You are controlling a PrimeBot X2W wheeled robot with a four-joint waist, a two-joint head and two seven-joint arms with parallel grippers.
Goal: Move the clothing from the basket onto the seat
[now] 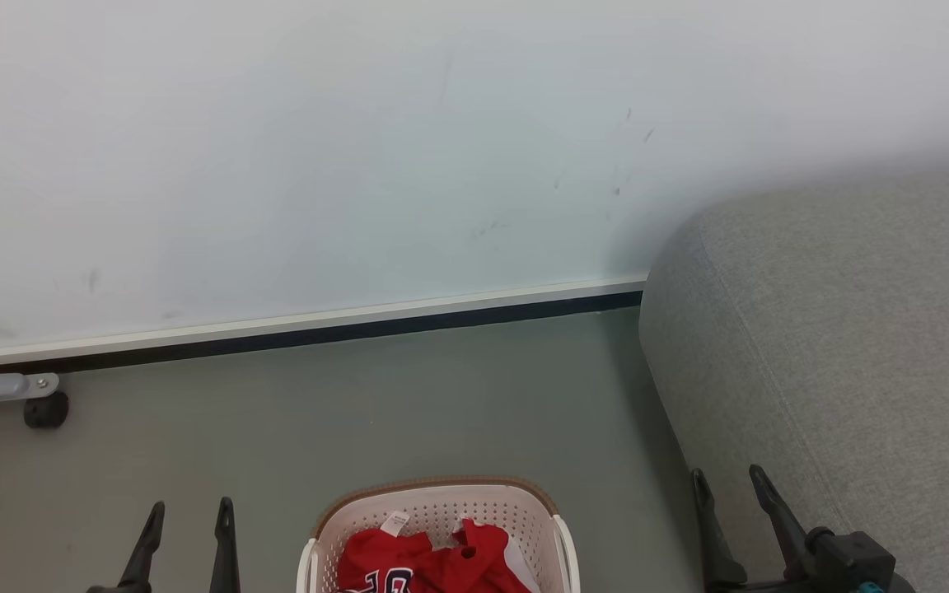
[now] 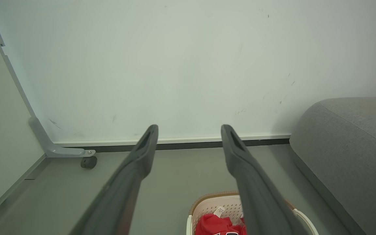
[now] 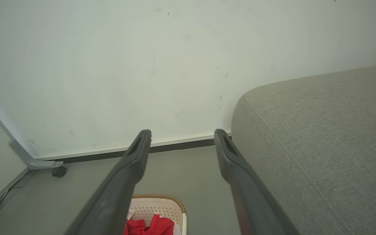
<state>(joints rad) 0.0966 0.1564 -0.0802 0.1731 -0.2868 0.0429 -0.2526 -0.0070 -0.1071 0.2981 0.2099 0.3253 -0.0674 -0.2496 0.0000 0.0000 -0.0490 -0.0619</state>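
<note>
Step in hand: pre-grasp, nothing picked yet, by my read. Left gripper point(image 1: 191, 509) sits at the lower left of the head view, fingers spread, nothing between them. Right gripper point(image 1: 728, 476) sits at the lower right, equally spread and empty, close against the flank of the seat point(image 1: 853, 346); can't tell if it touches. Between the two grippers, on the floor point(image 1: 441, 395), stands the basket point(image 1: 438, 486), its near half cut off by the frame edge. The clothing point(image 1: 425, 564) is all inside it: a red heap with navy-and-white lettering at the front, a white tag at the back and a white panel on the right side. None of it is on the seat, so the task looks to be at its start. Next move, as I judge it: swing one gripper inward over the basket, drop into the heap, pinch a bunched fold instead of flat cloth, lift until the trailing fabric clears the rim, then carry it right onto the seat top. The right arm looks better placed, as the seat is on its side. The basket looks light and may drag or tip if the cloth snags. Count: two grippers, one basket, one seat. Clothing is one heap; a lettered jersey is clear, but whether the red fold behind it is a separate piece I can't tell. Farther back there is one caster point(image 1: 46, 409) on a grey bracket at far left, then the baseboard point(image 1: 359, 328) and the wall point(image 1: 359, 165).
</note>
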